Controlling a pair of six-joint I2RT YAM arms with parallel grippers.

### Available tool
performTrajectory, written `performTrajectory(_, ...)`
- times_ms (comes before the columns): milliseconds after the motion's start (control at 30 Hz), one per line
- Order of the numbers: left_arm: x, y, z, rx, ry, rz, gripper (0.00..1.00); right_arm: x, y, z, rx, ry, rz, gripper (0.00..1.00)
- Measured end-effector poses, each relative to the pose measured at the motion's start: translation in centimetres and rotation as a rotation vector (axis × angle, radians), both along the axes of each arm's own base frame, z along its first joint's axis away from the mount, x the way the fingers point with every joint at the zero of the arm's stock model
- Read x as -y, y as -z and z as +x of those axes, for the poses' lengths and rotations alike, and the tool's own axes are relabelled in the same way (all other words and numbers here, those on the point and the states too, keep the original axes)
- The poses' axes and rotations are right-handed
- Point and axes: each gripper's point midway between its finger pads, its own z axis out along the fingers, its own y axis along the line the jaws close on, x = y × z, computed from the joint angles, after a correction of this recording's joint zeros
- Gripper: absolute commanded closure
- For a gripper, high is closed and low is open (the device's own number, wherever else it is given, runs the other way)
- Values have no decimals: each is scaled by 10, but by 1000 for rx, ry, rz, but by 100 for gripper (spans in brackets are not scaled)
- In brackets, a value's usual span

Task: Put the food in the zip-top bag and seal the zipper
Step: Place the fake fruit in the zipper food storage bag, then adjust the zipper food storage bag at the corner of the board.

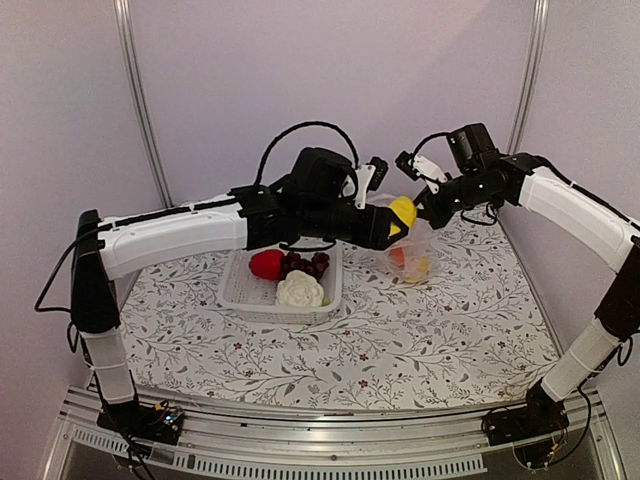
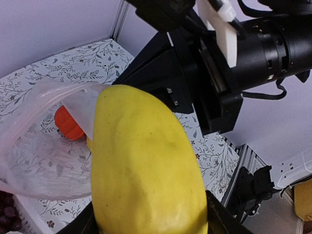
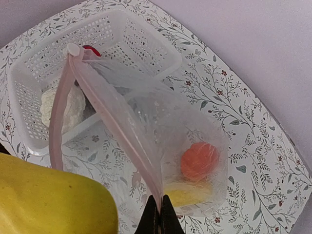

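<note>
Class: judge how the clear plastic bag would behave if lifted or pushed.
Probably floppy: the clear crinkly plastic bag sags in wrinkles below the right hand pinching its rim. Likely light, being thin see-through film; a push would probably crumple it. The round orange toy piece inside may roll as it shifts.

Left end effector (image 1: 398, 226) clamped; right end effector (image 3: 159, 217) pinched

Narrow gap between zipper (image 3: 54, 117) strips, seemingly crowded by yellow piece (image 3: 48, 202).

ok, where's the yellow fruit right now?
The yellow fruit is in the left gripper, at the zip-top bag's mouth, right of the white basket in the top view.
</note>
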Motion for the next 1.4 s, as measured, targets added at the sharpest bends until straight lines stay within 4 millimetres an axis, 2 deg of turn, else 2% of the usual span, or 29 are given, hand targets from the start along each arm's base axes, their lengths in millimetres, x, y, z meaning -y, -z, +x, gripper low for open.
performTrajectory(167,15,-1,6,-50,-2,30,57,0,0,1,6,3,7,100)
performTrajectory(333,18,7,5,-108,-4,50,57,2,-6,-2,30,3,20,100)
performTrajectory(533,18,30,13,-214,-41,55,56,6,-12,-12,51,5,27,100)
performTrajectory(667,7,39,31,-294,-118,39,50,6,-14,-18,52,-10,38,100)
performTrajectory(833,-9,34,63,-364,-228,-38,44,4,-17,-26,53,-34,55,100)
performTrajectory(967,-15,25,80,-395,-287,-111,34,4,-22,-28,64,-40,60,100)
performTrajectory(1167,-14,14,90,-409,-329,-187,27,7,-27,-31,71,-37,63,100)
performTrajectory(1400,-12,1,97,-352,-344,-230,27,10,-29,-23,63,-3,62,100)
